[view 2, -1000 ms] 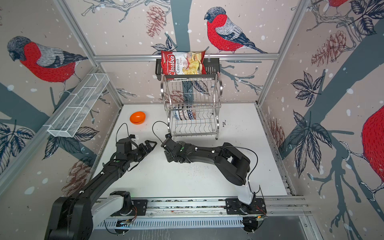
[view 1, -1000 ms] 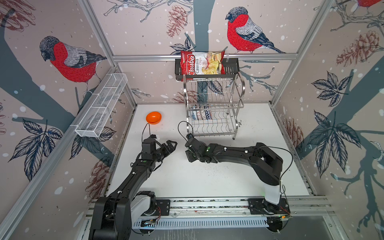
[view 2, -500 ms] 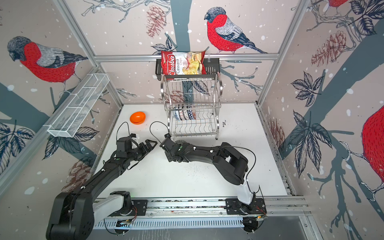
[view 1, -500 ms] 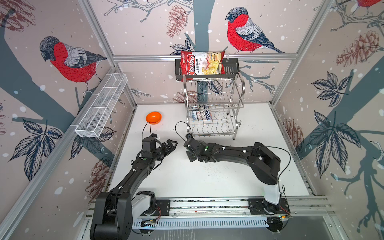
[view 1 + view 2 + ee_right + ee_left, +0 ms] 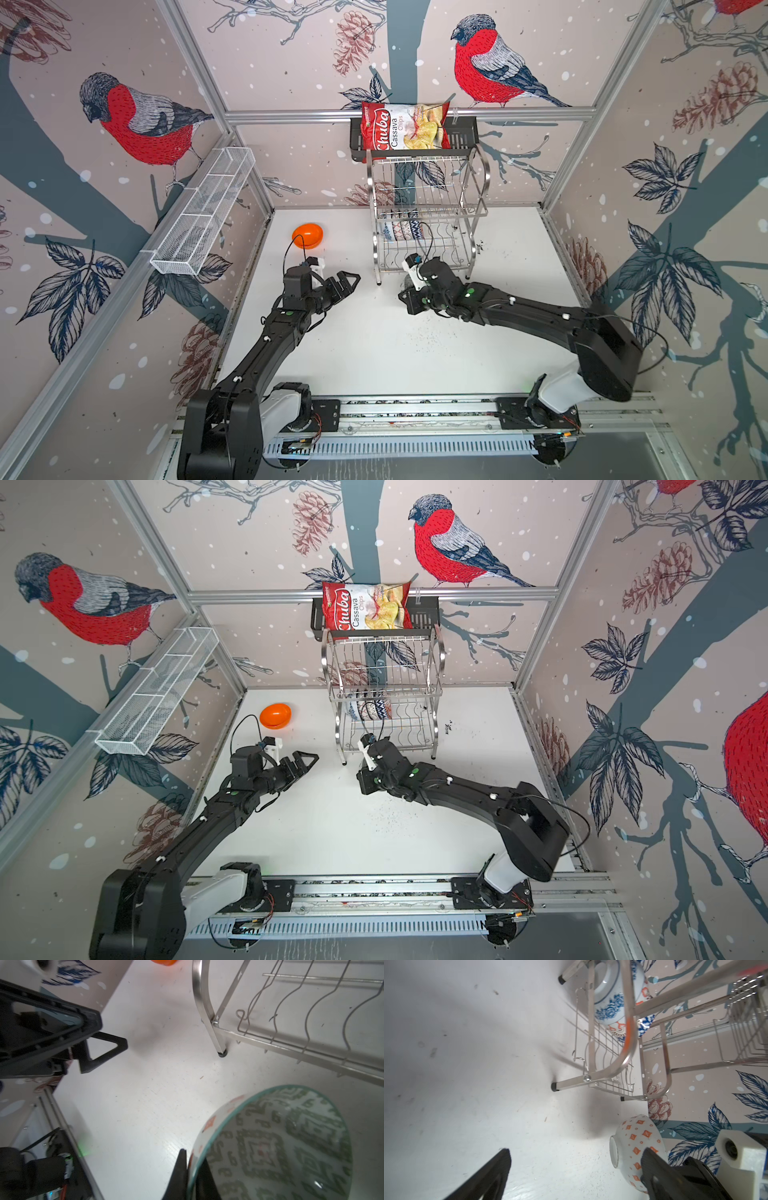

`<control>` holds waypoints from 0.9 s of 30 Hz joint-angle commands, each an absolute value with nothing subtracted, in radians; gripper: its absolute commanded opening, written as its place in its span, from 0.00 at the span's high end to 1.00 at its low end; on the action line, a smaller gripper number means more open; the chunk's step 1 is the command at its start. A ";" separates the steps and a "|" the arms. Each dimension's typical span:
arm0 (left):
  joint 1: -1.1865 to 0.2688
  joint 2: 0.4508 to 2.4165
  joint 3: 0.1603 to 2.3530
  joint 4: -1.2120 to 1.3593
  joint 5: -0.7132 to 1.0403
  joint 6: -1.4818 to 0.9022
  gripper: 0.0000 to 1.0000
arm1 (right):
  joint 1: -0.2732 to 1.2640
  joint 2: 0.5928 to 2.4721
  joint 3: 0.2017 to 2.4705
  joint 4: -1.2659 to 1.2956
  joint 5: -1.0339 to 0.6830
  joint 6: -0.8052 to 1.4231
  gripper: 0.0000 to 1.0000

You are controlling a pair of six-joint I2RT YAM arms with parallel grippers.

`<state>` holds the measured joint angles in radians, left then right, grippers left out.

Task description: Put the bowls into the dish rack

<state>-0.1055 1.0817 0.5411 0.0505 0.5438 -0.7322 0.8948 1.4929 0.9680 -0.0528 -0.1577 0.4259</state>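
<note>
"Down by the near front foot of the dish rack (image 5: 428,216), that's where the patterned bowl (image 5: 635,1142) is. It's tipped on its side, orange diamonds outside, grey-green inside. See it?"

"I do. The right gripper (image 5: 190,1164) has it by the rim, jaws closed tight, one finger inside the wall and one outside. I can't tell if it's clear of the table (image 5: 374,353)."

"Glazed and stiff, and it looks slick. A rim pinch like that could let it swivel, I'd guess."

"And it'd chip against those steel wires. The rim's the only thin place to hold, though; the body's too round."

"Are others loaded?"

"Several bowls (image 5: 401,228) stand on edge in the lower tier, toward the far end. The orange bowl (image 5: 307,236) sits alone on the table, well left of the rack."

"And the left gripper (image 5: 347,284)?"

"Jaws spread wide, holding nothing, between the orange bowl and the held one."
</note>
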 commanded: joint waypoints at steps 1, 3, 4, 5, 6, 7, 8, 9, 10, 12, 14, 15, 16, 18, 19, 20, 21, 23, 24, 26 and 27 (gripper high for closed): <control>-0.155 1.080 0.603 0.043 0.516 -0.708 0.02 | 0.829 1.390 0.922 0.112 -0.302 0.443 0.99; -0.201 1.100 0.649 0.038 0.509 -0.695 0.02 | 0.770 1.330 0.893 0.153 -0.326 0.453 0.99; -0.225 1.115 0.677 0.029 0.504 -0.686 0.02 | 0.731 1.303 0.878 0.179 -0.349 0.464 0.99; -0.248 1.131 0.701 0.021 0.498 -0.676 0.02 | 0.689 1.279 0.859 0.217 -0.378 0.476 0.99; -0.270 1.143 0.719 0.019 0.491 -0.669 0.02 | 0.655 1.261 0.840 0.249 -0.400 0.489 0.99; -0.294 1.155 0.732 0.022 0.483 -0.664 0.02 | 0.621 1.258 0.827 0.277 -0.423 0.500 1.00; -0.314 1.167 0.746 0.028 0.474 -0.662 0.02 | 0.579 1.257 0.815 0.310 -0.459 0.503 1.00; -0.334 1.177 0.754 0.034 0.467 -0.665 0.02 | 0.557 1.258 0.810 0.325 -0.479 0.502 1.00; -0.353 1.191 0.763 0.044 0.459 -0.667 0.02 | 0.524 1.257 0.806 0.347 -0.500 0.500 1.00; -0.387 1.225 0.793 0.051 0.453 -0.667 0.02 | 0.479 1.258 0.798 0.389 -0.523 0.500 1.00; -0.418 1.274 0.856 0.015 0.450 -0.647 0.02 | 0.444 1.271 0.792 0.438 -0.552 0.512 1.00; -0.435 1.304 0.897 -0.017 0.444 -0.631 0.02 | 0.430 1.283 0.792 0.461 -0.564 0.521 1.00; -0.449 1.326 0.937 -0.050 0.432 -0.615 0.02 | 0.413 1.303 0.790 0.498 -0.581 0.534 1.00; -0.462 1.363 0.991 -0.100 0.416 -0.595 0.02 | 0.395 1.339 0.791 0.545 -0.600 0.562 1.00; -0.465 1.375 1.029 -0.116 0.412 -0.592 0.02 | 0.387 1.359 0.797 0.564 -0.611 0.578 1.00; -0.465 1.382 1.045 -0.126 0.407 -0.588 0.02 | 0.383 1.375 0.801 0.581 -0.617 0.587 1.00; -0.464 1.390 1.064 -0.137 0.405 -0.583 0.02 | 0.379 1.393 0.803 0.601 -0.621 0.600 1.00; -0.465 1.400 1.091 -0.161 0.400 -0.563 0.02 | 0.374 1.421 0.807 0.637 -0.629 0.623 1.00; -0.465 1.396 1.092 -0.150 0.401 -0.551 0.02 | 0.374 1.437 0.812 0.648 -0.633 0.633 1.00; -0.465 1.368 1.056 -0.098 0.393 -0.548 0.02 | 0.372 1.469 0.821 0.674 -0.645 0.655 1.00; -0.465 1.355 1.035 -0.075 0.386 -0.549 0.02 | 0.371 1.483 0.821 0.697 -0.648 0.673 1.00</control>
